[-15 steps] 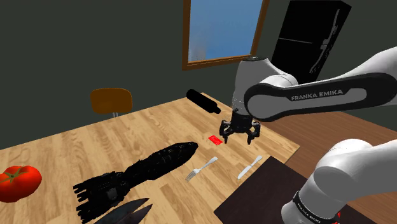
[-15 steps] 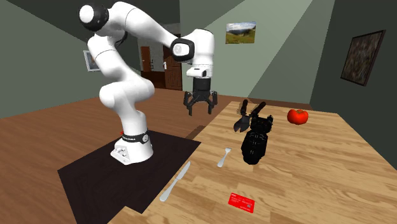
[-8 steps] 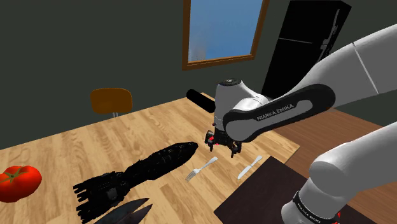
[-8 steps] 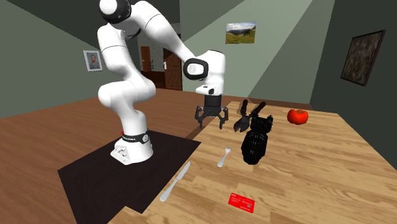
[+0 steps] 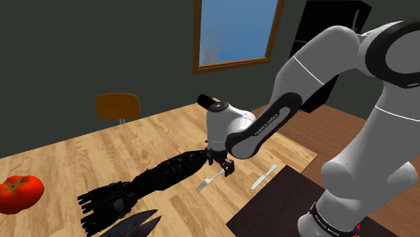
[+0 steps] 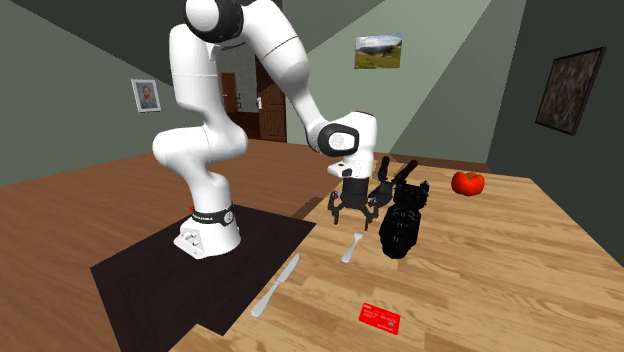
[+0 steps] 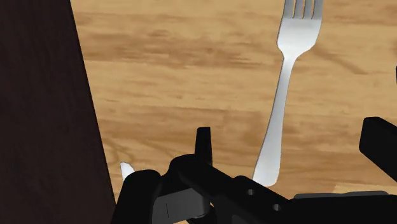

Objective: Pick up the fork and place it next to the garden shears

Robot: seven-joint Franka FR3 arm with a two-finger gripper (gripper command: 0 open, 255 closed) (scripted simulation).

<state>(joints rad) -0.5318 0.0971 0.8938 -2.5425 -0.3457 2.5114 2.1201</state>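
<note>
The gripper (image 7: 291, 143) is hovering just above the table (image 5: 67, 158), its fingers (image 7: 202, 145) standing wide apart and holding nothing, so I am reading the step in hand as the reach for the fork. The fork (image 7: 289, 76) is lying flat on the wood right under the hand, its handle running between the two fingers and touching neither. The next move is calling for a straight drop and a close across that thin handle, low against the wood. Just beside it a knife (image 5: 264, 177) is lying near the dark mat (image 5: 283, 205). Farther along, past a long black object (image 5: 161, 174), the shears (image 5: 138, 222) are lying, with a tomato (image 5: 19, 192) beyond. The wrist view is giving the handle's line between the fingers; the second exterior view is giving the gap between fingertips and tabletop, plus a red card (image 6: 381, 317)
</note>
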